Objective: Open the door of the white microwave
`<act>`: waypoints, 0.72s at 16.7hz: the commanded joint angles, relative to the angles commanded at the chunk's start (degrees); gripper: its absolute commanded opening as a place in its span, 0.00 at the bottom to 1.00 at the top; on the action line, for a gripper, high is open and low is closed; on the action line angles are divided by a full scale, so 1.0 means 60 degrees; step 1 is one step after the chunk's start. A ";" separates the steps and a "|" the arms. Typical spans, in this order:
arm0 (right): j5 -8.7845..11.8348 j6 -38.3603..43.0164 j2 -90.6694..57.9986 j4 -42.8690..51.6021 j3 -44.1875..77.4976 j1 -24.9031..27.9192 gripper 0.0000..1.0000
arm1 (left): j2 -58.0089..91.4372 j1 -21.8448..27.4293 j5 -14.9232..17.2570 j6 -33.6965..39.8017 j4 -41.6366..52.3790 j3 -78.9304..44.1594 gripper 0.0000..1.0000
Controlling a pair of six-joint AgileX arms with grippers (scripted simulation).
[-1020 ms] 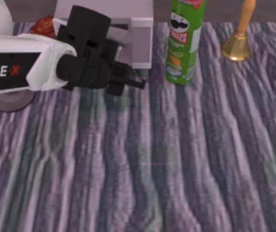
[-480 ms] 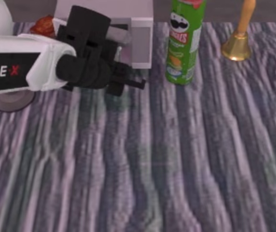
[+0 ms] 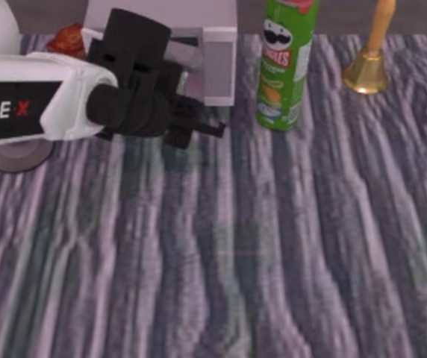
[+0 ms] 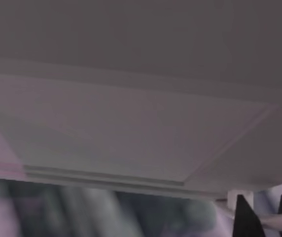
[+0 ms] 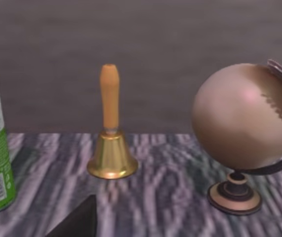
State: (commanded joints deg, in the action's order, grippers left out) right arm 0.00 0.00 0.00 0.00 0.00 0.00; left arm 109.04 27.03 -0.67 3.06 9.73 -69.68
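Note:
The white microwave [image 3: 198, 15] stands at the table's back edge, left of centre. My left arm reaches in from the left, and my left gripper [image 3: 212, 128] sits low against the microwave's front, hiding most of the door [image 3: 189, 39] from above. In the left wrist view the door [image 4: 131, 123], with its greyish window, fills the picture. My left gripper [image 4: 265, 219] has its two dark fingertips [image 4: 243, 219] close together, with a pale strip at the door's lower corner between them. Of my right gripper [image 5: 82, 224] only a dark wedge shows, far from the microwave.
A green Pringles can [image 3: 286, 67] stands just right of the microwave, and a brass bell [image 3: 368, 63] with an orange handle is farther right. A globe [image 5: 244, 123] stands to the right of the bell. Behind my left arm are a red item [image 3: 68, 36] and a grey disc [image 3: 19, 156].

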 joint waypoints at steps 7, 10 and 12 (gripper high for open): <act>0.0000 0.0000 0.0000 0.0000 0.0000 0.0000 1.00 | -0.0183 -0.0106 0.0345 -0.0339 -0.0061 0.0214 0.00; 0.0000 0.0000 0.0000 0.0000 0.0000 0.0000 1.00 | -0.0288 -0.0228 0.0531 -0.0615 -0.0089 0.0388 0.00; 0.0000 0.0000 0.0000 0.0000 0.0000 0.0000 1.00 | -0.0289 -0.0230 0.0534 -0.0619 -0.0089 0.0391 0.00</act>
State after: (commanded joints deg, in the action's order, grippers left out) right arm 0.00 0.00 0.00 0.00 0.00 0.00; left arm 107.31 25.65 2.53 -0.65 9.19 -67.33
